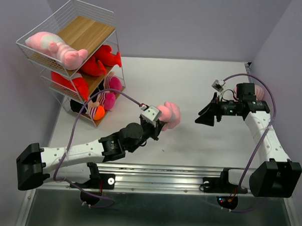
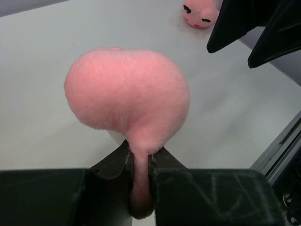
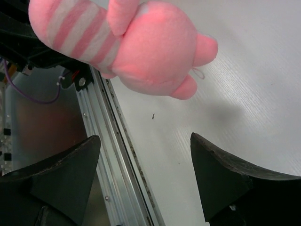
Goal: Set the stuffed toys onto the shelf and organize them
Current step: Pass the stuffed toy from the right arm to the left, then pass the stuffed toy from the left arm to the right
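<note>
My left gripper [image 1: 159, 124] [image 2: 139, 165] is shut on a thin limb of a pink striped stuffed toy [image 1: 169, 115] [image 2: 127, 89] [image 3: 136, 42], holding it above the table's middle. To its right, my right gripper [image 1: 203, 117] [image 3: 145, 139] stands wide open and empty, apart from that toy; its fingers [image 2: 254, 28] show in the left wrist view. Another pink toy [image 1: 257, 91] [image 2: 201, 12] lies behind the right arm. The shelf [image 1: 75, 19] stands at the far left. It holds a pink striped toy [image 1: 56, 48] on top, red toys [image 1: 95, 63] in the middle and dolls [image 1: 104, 98] at the bottom.
A metal rail [image 1: 158, 171] [image 3: 110, 146] runs along the table's near edge, by both arm bases. A purple cable [image 1: 86, 112] loops from the left arm toward the shelf. Walls close in the left, back and right sides.
</note>
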`<state>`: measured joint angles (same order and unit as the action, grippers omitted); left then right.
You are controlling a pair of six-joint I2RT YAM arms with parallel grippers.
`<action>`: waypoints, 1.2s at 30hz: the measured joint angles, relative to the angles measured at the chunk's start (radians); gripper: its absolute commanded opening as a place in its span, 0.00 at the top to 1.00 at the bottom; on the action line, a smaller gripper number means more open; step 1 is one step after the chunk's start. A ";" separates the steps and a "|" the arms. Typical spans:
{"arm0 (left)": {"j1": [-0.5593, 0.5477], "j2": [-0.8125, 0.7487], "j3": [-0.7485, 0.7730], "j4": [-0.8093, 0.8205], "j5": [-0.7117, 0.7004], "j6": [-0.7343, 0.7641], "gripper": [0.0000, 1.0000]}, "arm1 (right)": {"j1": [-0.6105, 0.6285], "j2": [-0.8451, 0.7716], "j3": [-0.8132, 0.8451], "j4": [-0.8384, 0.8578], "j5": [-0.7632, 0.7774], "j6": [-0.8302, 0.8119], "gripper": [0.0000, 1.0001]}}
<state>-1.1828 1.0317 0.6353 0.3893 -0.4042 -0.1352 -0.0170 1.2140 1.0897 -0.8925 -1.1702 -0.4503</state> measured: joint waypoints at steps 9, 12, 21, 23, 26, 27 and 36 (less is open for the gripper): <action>-0.001 0.026 0.010 0.058 0.122 0.108 1.00 | 0.005 0.071 0.008 0.019 -0.012 0.084 0.12; -0.006 0.026 0.010 0.026 0.138 0.214 1.00 | 0.005 0.058 0.017 0.055 0.031 0.144 0.07; -0.016 -0.029 0.012 -0.054 0.140 0.429 1.00 | 0.025 -0.006 -0.005 0.189 0.046 0.321 0.00; -0.016 -0.035 0.032 -0.076 0.168 0.454 1.00 | 0.038 -0.013 -0.004 0.158 0.013 0.214 0.00; -0.016 -0.034 0.082 -0.132 0.236 0.478 1.00 | 0.047 -0.033 0.019 0.004 -0.030 -0.084 0.00; -0.016 -0.033 0.104 -0.160 0.271 0.488 1.00 | 0.050 -0.037 0.039 -0.064 -0.042 -0.199 0.00; -0.016 0.040 0.234 -0.361 0.544 0.563 1.00 | 0.204 -0.037 0.202 -0.382 -0.099 -0.819 0.01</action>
<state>-1.1988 1.0714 0.8692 0.0284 0.1398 0.4274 0.1875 1.1767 1.2919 -1.2743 -1.2694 -1.2690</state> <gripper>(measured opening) 0.193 0.991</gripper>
